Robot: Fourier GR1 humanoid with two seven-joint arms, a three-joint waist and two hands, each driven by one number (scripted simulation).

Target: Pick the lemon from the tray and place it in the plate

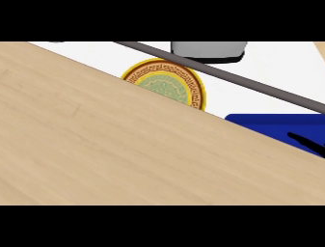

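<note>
- Lemon: not visible anywhere, so neither its place nor which way its long axis points can be told.
- Near, a pale wooden surface fills most of the view.
- At right, black fingers lie over the blue tray; which hand it is, its spread and any hold cannot be told.
- Farther, the patterned plate lies half hidden, a grey object beyond.
- Judgement: confirm the lemon first, then carry it left and far to the plate.

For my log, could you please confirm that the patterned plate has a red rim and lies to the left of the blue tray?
Not quite: the head view shows the plate with a yellow rim, not a red one. It does lie to the left of the blue tray.
</note>
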